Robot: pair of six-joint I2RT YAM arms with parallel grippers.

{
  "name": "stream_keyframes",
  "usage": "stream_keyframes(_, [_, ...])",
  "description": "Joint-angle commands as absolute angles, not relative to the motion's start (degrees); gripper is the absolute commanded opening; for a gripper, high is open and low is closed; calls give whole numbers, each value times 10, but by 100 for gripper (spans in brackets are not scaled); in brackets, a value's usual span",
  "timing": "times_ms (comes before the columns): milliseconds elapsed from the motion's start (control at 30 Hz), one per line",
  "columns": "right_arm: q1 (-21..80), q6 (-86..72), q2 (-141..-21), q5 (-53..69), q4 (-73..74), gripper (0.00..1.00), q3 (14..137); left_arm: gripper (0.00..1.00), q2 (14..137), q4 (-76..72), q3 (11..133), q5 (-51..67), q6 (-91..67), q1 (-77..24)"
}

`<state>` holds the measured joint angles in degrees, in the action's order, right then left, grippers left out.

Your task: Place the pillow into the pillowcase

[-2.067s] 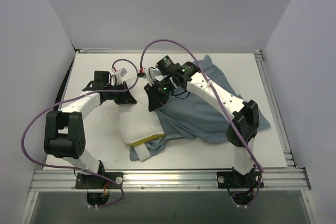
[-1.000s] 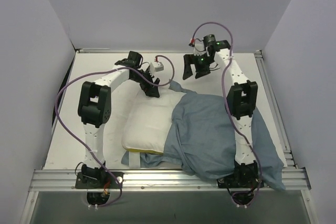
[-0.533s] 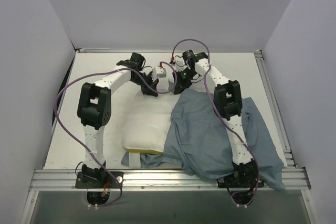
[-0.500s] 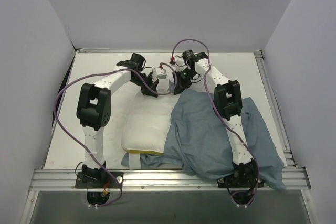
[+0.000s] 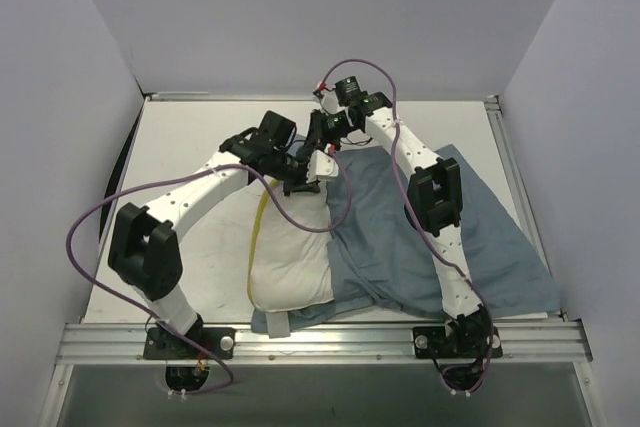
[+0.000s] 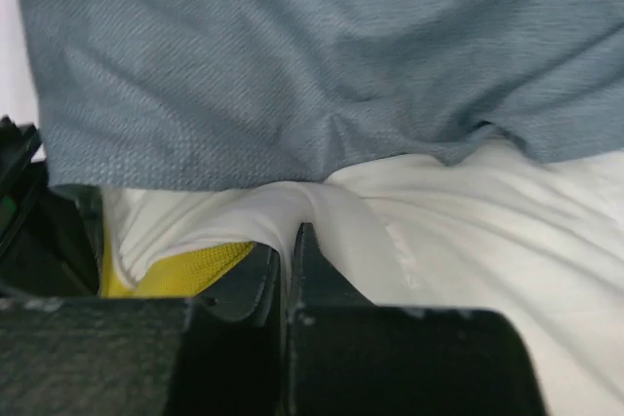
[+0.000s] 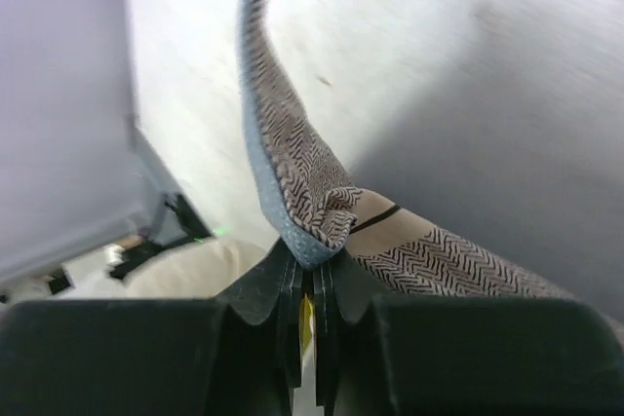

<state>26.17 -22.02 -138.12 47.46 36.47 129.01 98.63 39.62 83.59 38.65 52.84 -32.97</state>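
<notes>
Top external: white pillow (image 5: pixel 290 262) lying lengthwise on table (image 5: pixel 190 157), yellow band (image 5: pixel 257 237) along its left edge. Grey-blue pillowcase (image 5: pixel 420 237) spread out just right of the pillow, touching its right side, a strip also showing at the pillow's near end. Left gripper (image 5: pixel 305 173) at the pillow's far end, clenched on a pinched fold of white pillow fabric. Right gripper (image 5: pixel 322 137) just beyond that far end, clamped on the pillowcase's herringbone-patterned edge, raised above the table.
</notes>
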Motion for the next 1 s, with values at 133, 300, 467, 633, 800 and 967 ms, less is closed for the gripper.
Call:
stream_keyframes(133, [288,-401,-1296,554,93,0,1341,0,891,286,735,448,489,-371])
stream_keyframes(300, [273,-258,-1239,504,169,0,1217,0,825,281,632,402,506,-305])
stream_keyframes(467, [248,-258,-1211,500,192,0,1188,0,813,268,589,396,491,-243])
stream_keyframes(633, [268,-298,-1220,521,189,0,1224,0,828,207,594,386,486,-276])
stream_keyframes(800, [334,-380,-1251,535,128,0,1263,0,879,111,635,355,488,-357])
stream_keyframes(967, [352,-472,-1250,535,83,0,1275,0,910,53,647,318,477,-385])
